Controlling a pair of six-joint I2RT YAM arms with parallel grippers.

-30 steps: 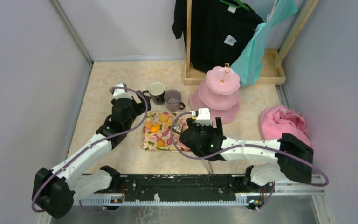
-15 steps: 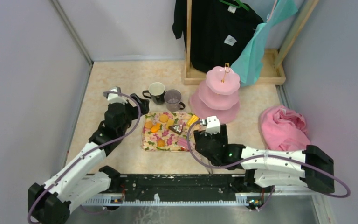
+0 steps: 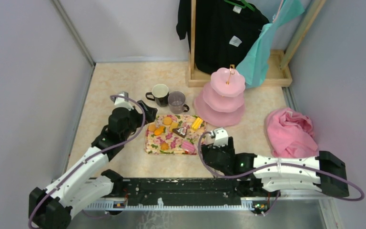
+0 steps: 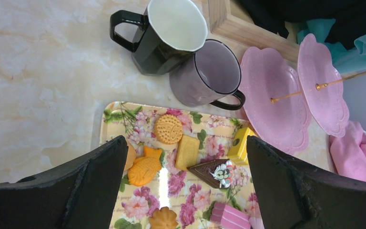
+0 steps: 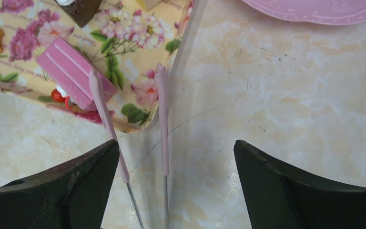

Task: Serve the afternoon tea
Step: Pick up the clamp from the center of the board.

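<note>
The left gripper (image 4: 185, 148) is held wide open above the flowered tray (image 4: 106, 114). The snacks (image 4: 167, 129) lie below and to the right of its fingers, and the black mug (image 4: 164, 40) and smoky mug (image 4: 205, 76) stand just beyond them. The right gripper (image 5: 176, 145), also wide open and empty, has been drawn back off the tray toward the near table edge, and no snack was carried away. The pink stand (image 5: 314, 7), ahead and slightly right of it, is seen bare. Serving is judged barely begun.
</note>
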